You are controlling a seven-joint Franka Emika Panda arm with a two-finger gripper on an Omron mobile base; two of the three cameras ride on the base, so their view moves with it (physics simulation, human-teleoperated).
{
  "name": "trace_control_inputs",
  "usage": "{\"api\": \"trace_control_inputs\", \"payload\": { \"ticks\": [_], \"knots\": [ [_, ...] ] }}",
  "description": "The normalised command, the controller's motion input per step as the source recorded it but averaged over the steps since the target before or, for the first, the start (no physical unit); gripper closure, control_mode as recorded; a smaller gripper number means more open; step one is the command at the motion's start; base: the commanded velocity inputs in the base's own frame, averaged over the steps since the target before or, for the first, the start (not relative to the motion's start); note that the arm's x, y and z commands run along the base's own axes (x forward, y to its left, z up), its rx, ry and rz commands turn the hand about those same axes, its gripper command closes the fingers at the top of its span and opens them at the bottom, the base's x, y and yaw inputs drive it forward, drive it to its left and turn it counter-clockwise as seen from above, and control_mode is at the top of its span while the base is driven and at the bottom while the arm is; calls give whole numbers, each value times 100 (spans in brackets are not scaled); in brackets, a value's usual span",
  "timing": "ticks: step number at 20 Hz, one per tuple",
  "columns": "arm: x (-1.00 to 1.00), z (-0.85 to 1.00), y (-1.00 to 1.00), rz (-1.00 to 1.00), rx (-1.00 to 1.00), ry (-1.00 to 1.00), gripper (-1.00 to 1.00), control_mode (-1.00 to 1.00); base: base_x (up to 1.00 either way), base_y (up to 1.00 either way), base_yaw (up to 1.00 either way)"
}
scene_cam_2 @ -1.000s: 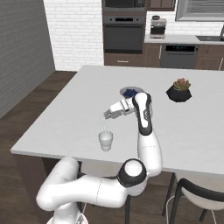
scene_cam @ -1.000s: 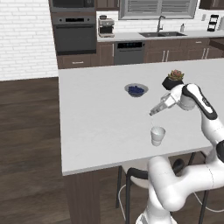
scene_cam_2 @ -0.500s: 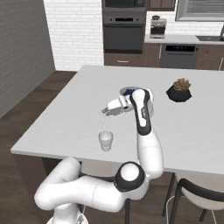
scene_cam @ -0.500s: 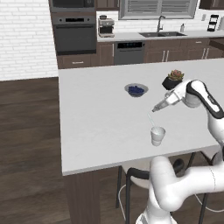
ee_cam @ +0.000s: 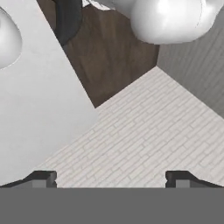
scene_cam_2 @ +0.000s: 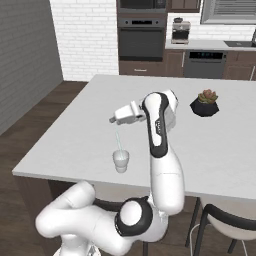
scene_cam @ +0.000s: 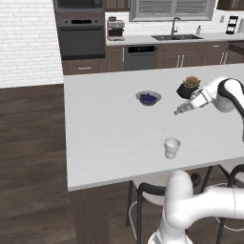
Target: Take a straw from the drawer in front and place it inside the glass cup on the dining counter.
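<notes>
The glass cup (scene_cam: 171, 147) (scene_cam_2: 120, 161) stands near the front edge of the white dining counter (scene_cam: 105, 133) (scene_cam_2: 75, 145). The thin pale straw (scene_cam: 164, 129) (scene_cam_2: 118, 140) leans in it, its top end poking out above the rim. My gripper (scene_cam: 177, 112) (scene_cam_2: 112, 119) (ee_cam: 111, 179) hovers above and just behind the cup, clear of the straw. It is open, with its fingertips (ee_cam: 41, 178) far apart and nothing between them. The drawer is out of view.
A bowl with blue contents (scene_cam: 148, 97) sits mid-counter, and a black plant pot (scene_cam: 188, 88) (scene_cam_2: 206, 102) stands behind my arm. Dark stools (scene_cam: 145, 190) (scene_cam_2: 222, 220) are tucked under the counter's front edge. An oven and sink worktop line the far brick wall.
My open gripper has risen a little and drawn away from the cup. The straw stays in the cup and the cup has not moved.
</notes>
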Motion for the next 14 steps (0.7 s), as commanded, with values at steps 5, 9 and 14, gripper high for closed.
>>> {"api": "trace_control_inputs", "payload": {
  "ticks": [5, 9, 14],
  "knots": [
    [-68, 73, 16, -13, 0, -16, -100, -100, 0, 0, 0],
    [-46, 48, 34, -19, 0, -7, -100, -100, 0, 0, 0],
    [-34, 20, 47, -22, 0, -1, -100, -100, 0, 0, 0]
  ]
}}
